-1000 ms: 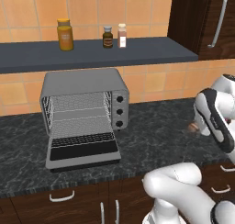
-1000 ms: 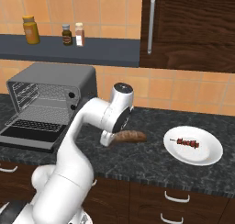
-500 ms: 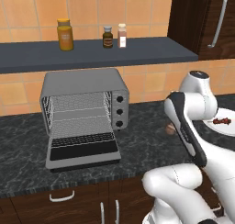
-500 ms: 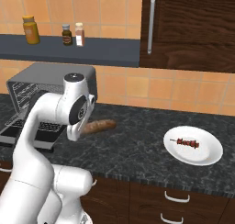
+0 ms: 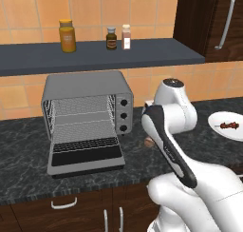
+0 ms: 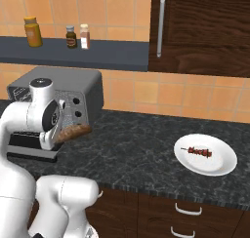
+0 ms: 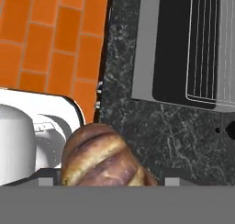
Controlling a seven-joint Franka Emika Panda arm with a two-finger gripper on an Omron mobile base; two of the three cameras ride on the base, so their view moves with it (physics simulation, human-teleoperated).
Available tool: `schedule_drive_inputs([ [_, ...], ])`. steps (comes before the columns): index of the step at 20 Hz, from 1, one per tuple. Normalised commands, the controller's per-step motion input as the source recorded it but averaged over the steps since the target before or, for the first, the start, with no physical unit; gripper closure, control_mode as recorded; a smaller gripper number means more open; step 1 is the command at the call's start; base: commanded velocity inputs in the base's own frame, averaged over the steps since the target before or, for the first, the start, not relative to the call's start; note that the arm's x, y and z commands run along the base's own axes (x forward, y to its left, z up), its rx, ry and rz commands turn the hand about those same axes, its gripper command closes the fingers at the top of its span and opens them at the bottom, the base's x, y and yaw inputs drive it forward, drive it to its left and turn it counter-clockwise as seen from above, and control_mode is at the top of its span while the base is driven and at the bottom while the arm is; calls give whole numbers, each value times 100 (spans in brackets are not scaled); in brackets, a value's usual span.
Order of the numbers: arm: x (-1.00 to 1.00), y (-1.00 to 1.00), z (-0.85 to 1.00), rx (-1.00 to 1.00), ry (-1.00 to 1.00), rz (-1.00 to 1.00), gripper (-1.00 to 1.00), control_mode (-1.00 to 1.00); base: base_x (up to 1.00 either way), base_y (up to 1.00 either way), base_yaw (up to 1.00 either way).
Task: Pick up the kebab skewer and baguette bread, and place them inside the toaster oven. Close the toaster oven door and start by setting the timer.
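Carrying the short golden-brown baguette bread (image 6: 73,132) toward the grey metal box toaster oven (image 5: 85,91), which stands at the counter's (image 6: 141,139) back left under the dark shelf. Drop-down dark-glass toaster oven door (image 5: 85,155) lying flat and open, wire racks bare inside. Best done by swinging on leftward, lining the loaf lengthwise with the cavity mouth, keeping it level and above the lowered door, then sliding in over a rack before letting go. Hand (image 6: 59,134) pinching the bread near one end, fingers set wide around it; loaf in the air above the counter, just right of the oven, close to its column of black knobs. Dark kebab skewer (image 6: 197,151) resting on the round white plate (image 6: 219,166) toward the counter's right front. Against the earlier frames: arm swept from near the plate across to the oven side, loaf lifted off the counter and travelling with it.
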Motion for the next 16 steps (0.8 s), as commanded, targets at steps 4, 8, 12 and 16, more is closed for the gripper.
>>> schedule_drive_inputs([
  [4,7,100,0,1,17,14,100,-100,0,0,0],
  [8,3,100,0,0,11,13,100,-100,0,0,0],
  [12,1,100,1,0,1,12,100,-100,0,0,0],
  [16,35,100,0,1,0,7,100,-100,0,0,0],
])
